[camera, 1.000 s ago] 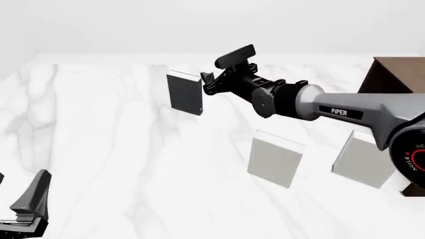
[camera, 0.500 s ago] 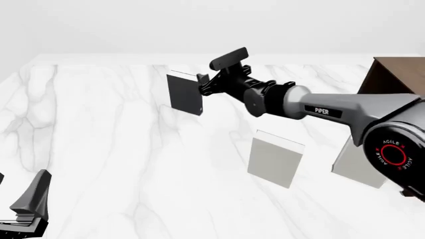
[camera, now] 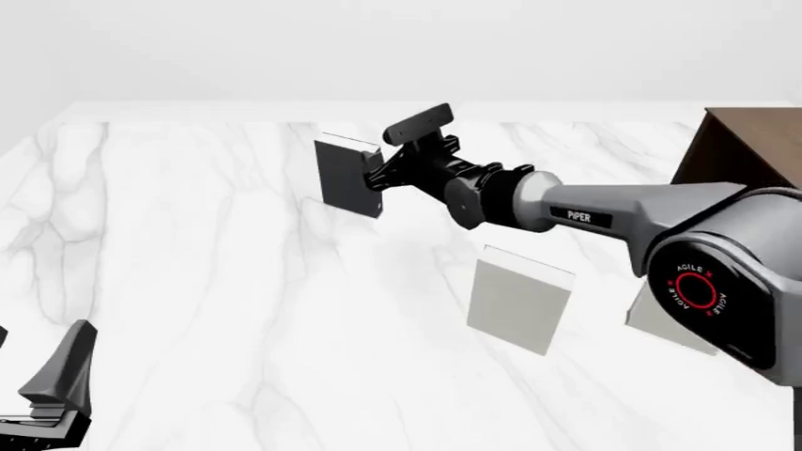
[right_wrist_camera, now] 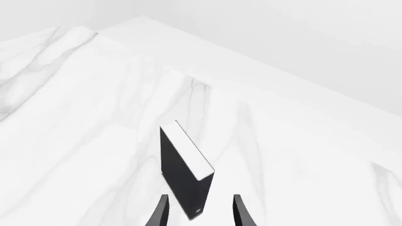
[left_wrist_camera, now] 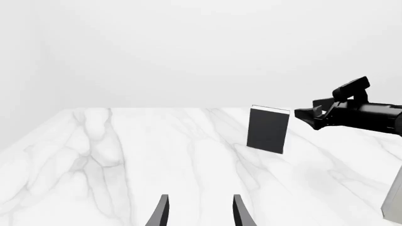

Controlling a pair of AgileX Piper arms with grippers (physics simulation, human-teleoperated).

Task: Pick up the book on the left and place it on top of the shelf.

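The book [camera: 347, 176] stands upright on the counter [camera: 188, 282] toward the far edge, left of both grey books [camera: 517, 299], its free edge offered to my right claw [camera: 376, 175]. That claw's fingers are spread and bracket the edge, not yet pinching. Right arm stretched long and level; left claw [left_wrist_camera: 198, 212] spread, parked near corner.

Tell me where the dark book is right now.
In the front view the dark book stands upright on the marble table, left of centre and far back, beyond the two grey books, with the open right gripper right at its edge.
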